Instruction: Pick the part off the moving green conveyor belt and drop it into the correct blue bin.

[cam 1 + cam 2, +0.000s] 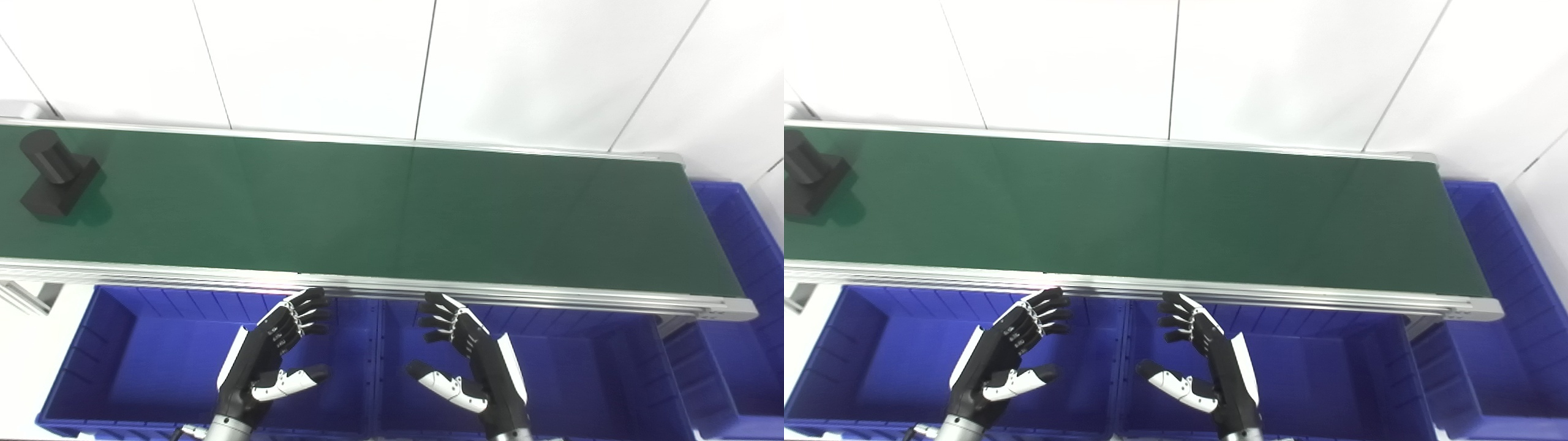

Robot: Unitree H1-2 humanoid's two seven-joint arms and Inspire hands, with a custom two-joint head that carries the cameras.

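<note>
A black part [56,174], a short cylinder on a block base, lies at the far left end of the green conveyor belt [380,208]. It also shows at the left edge of the right eye view [807,177]. My left hand [269,355] is open and empty, held over the left blue bin [153,367] below the belt's near rail. My right hand [471,355] is open and empty over the middle blue bin [576,373]. The two palms face each other. Both hands are far from the part.
A third blue bin [744,306] stands past the belt's right end. An aluminium rail [490,294] runs along the belt's near edge just above my fingertips. White wall panels stand behind the belt.
</note>
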